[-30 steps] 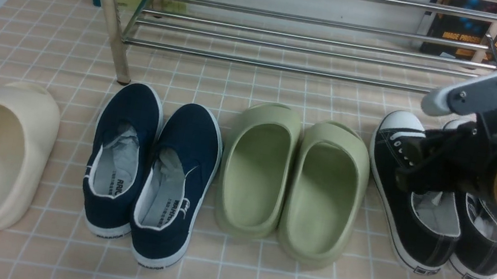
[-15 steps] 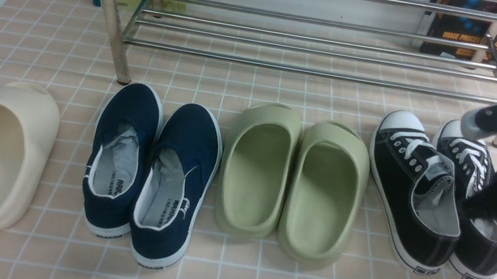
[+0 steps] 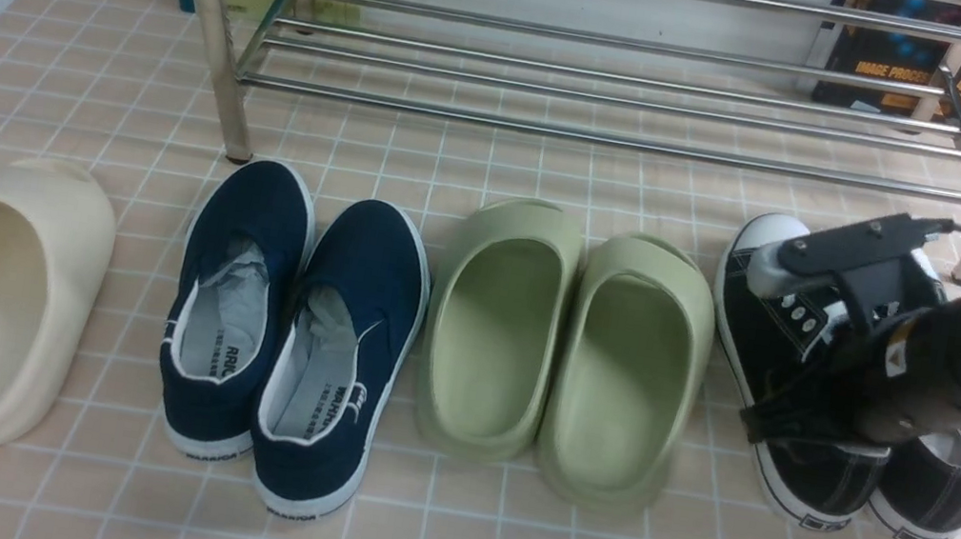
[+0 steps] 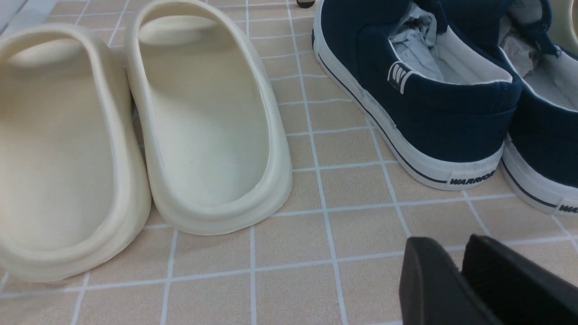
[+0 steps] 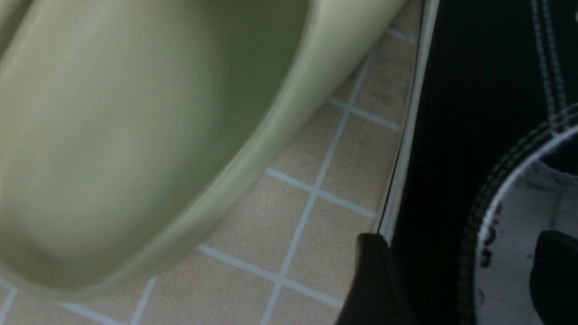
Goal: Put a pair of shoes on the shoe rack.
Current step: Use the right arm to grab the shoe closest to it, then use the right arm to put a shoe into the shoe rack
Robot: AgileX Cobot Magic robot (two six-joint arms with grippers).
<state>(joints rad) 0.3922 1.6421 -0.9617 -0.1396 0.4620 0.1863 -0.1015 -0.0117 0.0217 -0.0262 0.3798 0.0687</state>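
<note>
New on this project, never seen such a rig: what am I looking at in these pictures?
A two-armed robot working above a tiled floor. The front view comes from a camera between its arms. The two wrist views come from cameras on the arms.

On the floor, left to right: cream clogs, navy slip-ons, green slippers and black sneakers, the pair meant for the steel rack behind.

The right gripper stands open at one sneaker, one finger outside and one over the lining; nothing is lifted. The left gripper holds nothing; its fingertips sit close together.
</note>
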